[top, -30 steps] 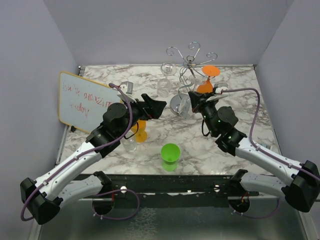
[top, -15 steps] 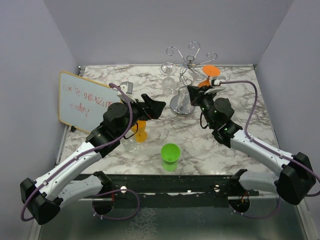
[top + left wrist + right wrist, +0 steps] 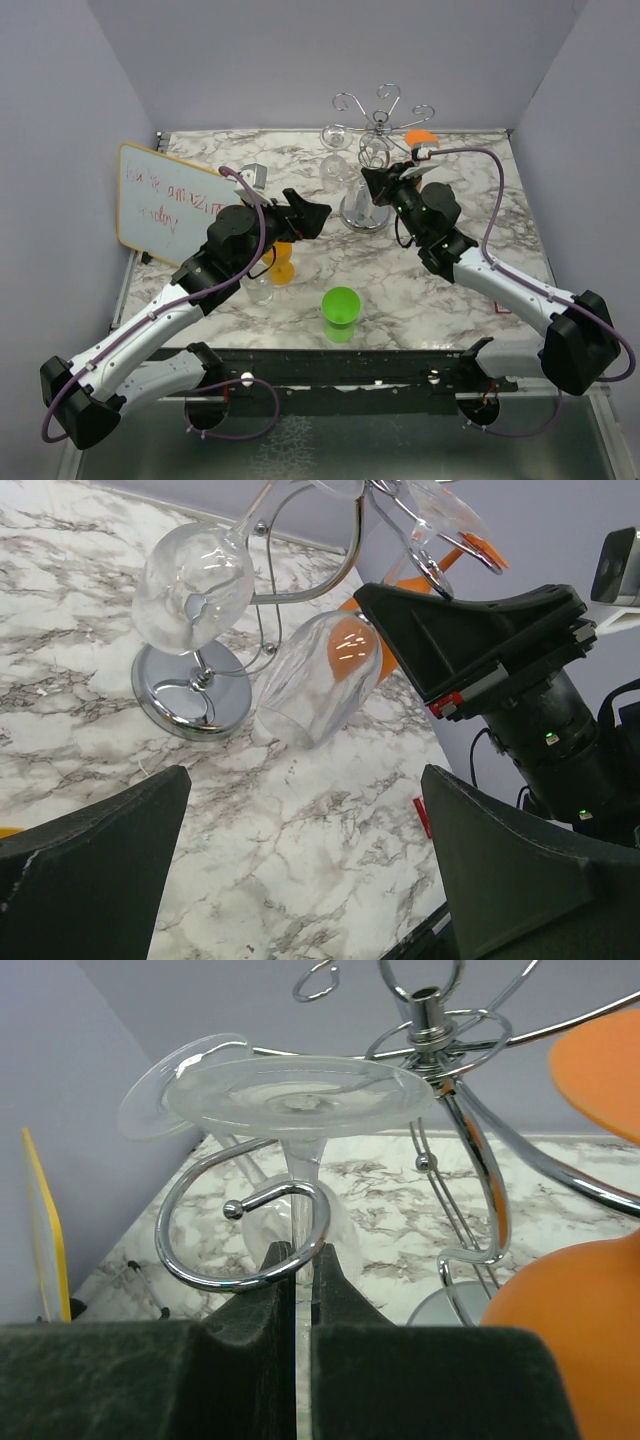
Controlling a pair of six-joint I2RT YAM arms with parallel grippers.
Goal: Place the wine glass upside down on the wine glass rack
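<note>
currently, right gripper (image 3: 300,1260) clamping inverted wine glass (image 3: 300,1095) stem inside a wine glass rack (image 3: 428,1010) curl; easing straight down should be seating the foot. left gripper (image 3: 300,880) hovering, fingers apart.

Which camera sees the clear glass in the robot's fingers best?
The right wrist view: the wine glass fills it, stem pinched by the fingers of the right gripper, inside a curl of the rack. The left wrist view shows its tilted bowl. In the top view the arm hides only part of it.
</note>
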